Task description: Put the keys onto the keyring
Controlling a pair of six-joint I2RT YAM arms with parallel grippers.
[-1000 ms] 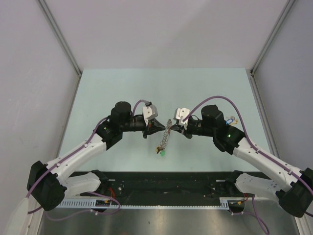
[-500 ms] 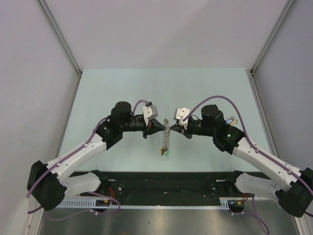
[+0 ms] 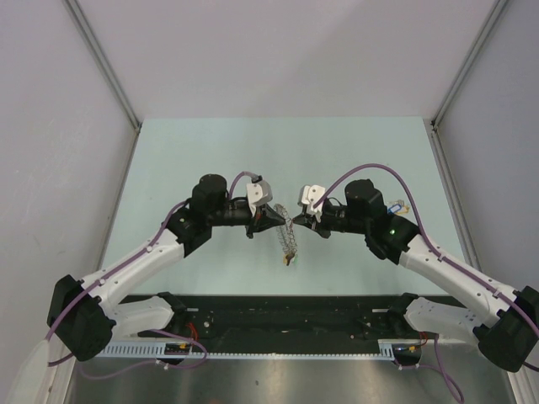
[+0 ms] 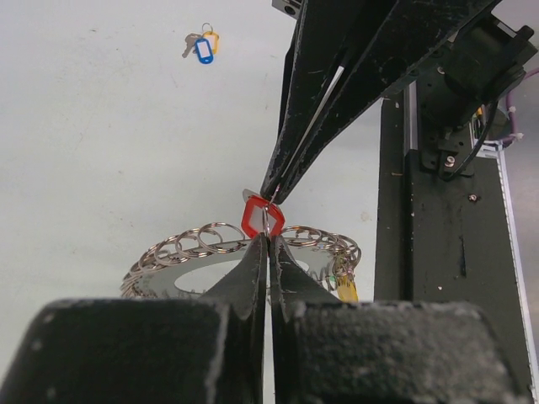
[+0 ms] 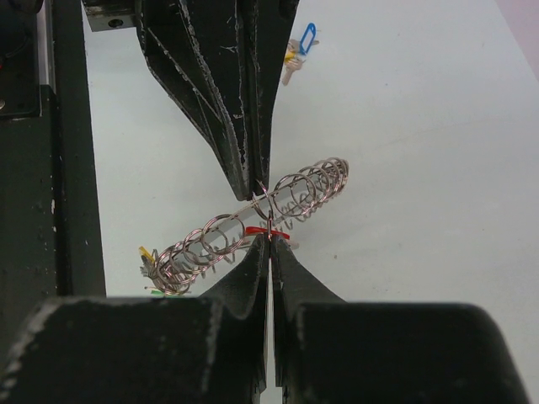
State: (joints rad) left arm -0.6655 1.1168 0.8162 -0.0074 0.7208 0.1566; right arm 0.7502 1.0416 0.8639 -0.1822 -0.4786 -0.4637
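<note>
left gripper (image 3: 275,217) is pinched shut on the keyring (image 3: 288,237), which hangs over mid-table with a yellow key (image 4: 347,290) on it already. right gripper (image 3: 297,220) is clamped on the red key (image 4: 263,217), mid-threading I'd guess. the blue-and-yellow pair (image 4: 202,46) sits untouched far right

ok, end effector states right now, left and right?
Left end effector: closed, apparently pinching the keyring.
Right end effector: closed, apparently on the red key.
</note>
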